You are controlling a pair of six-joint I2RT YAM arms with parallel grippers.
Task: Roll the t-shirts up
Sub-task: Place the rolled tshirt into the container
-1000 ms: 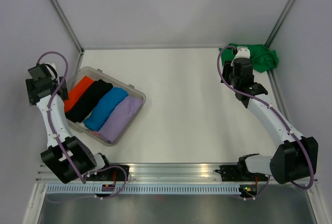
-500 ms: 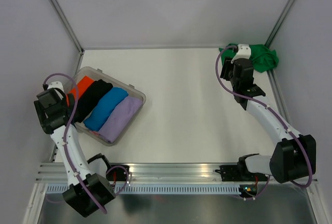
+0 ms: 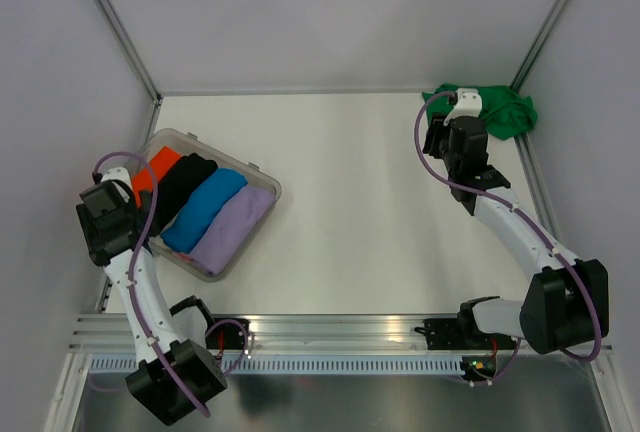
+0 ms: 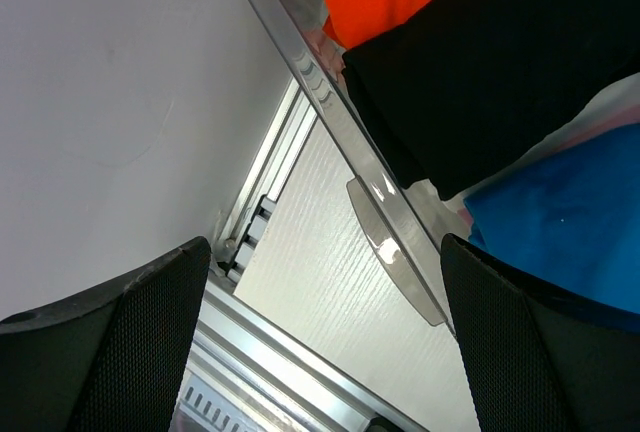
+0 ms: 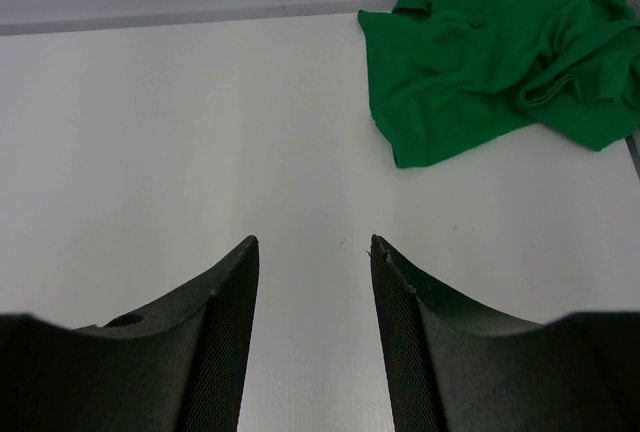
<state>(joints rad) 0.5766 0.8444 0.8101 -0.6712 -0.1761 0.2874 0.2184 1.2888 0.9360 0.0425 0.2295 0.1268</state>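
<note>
The top view is showing the whole white table [image 3: 350, 202]. A clear plastic rectangular bin [image 3: 228, 160] is sitting at its left side, holding 4 rolled garments side by side: an orange roll [image 3: 150, 170], the solid black t-shirt [image 3: 172, 194], a blue roll [image 3: 203, 208] and a lavender roll [image 3: 232, 229]. The bright green t-shirt [image 3: 503, 112] is lying crumpled and unrolled in the table's far right corner.

The left gripper [image 4: 325, 247] is hanging just off the bin's left rim. Only its own wrist camera is showing its 2 fingers [image 4: 140, 342], which are standing spread wide with nothing between them. It is looking across the rim at orange, black and blue fabric, and the lavender roll is falling outside that view.

The right gripper [image 5: 312, 242] is hovering over bare table just beside the green t-shirt. From above, its fingers are showing at the left of the wrist body. The right wrist camera is showing them standing partly apart, with only tabletop in the gap and the green t-shirt lying ahead to the right, untouched.
</note>
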